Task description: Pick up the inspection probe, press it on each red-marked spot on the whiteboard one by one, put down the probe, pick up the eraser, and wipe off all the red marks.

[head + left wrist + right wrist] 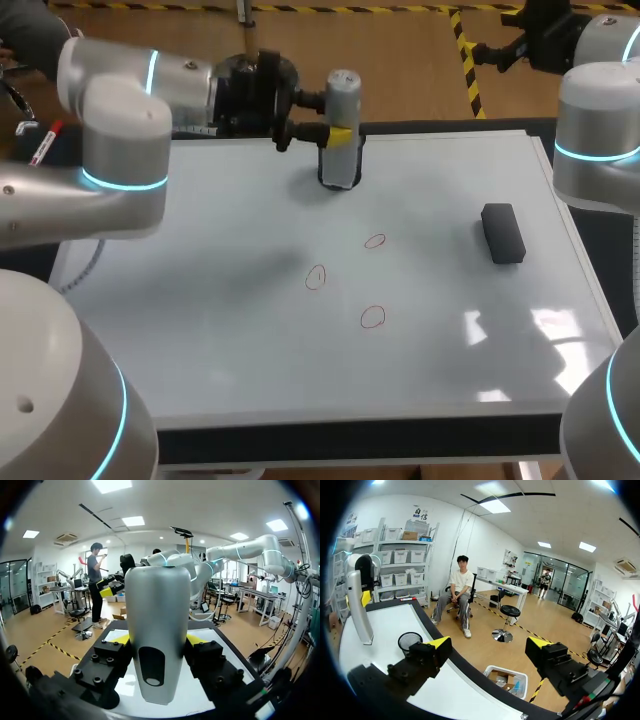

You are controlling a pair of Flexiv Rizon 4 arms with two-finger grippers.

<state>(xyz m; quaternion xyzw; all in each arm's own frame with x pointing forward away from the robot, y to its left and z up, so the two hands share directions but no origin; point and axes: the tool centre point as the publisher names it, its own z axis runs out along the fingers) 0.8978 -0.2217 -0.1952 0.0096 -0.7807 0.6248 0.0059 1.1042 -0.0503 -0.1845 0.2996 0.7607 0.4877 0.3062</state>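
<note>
at the far edge of the whiteboard [200, 330], the left gripper [340, 135] was clamped on the silver probe [343, 95], its yellow tips pressing the body from both sides. the probe stood upright, held around its middle, with its rounded top above the fingers. a dark round shape sat at its lower end, possibly a black mesh cup [410, 641], though the head view did not make clear whether the two touched. three red rings [372, 317] were drawn near the middle of the board, well apart from the probe. the black eraser [503, 232] lay flat on the right side of the board, apart from the rings. the right gripper [489, 645] hung by the table's right edge, fingers spread wide apart. the left arm [120, 140] came in from the left, level above the board.
</note>
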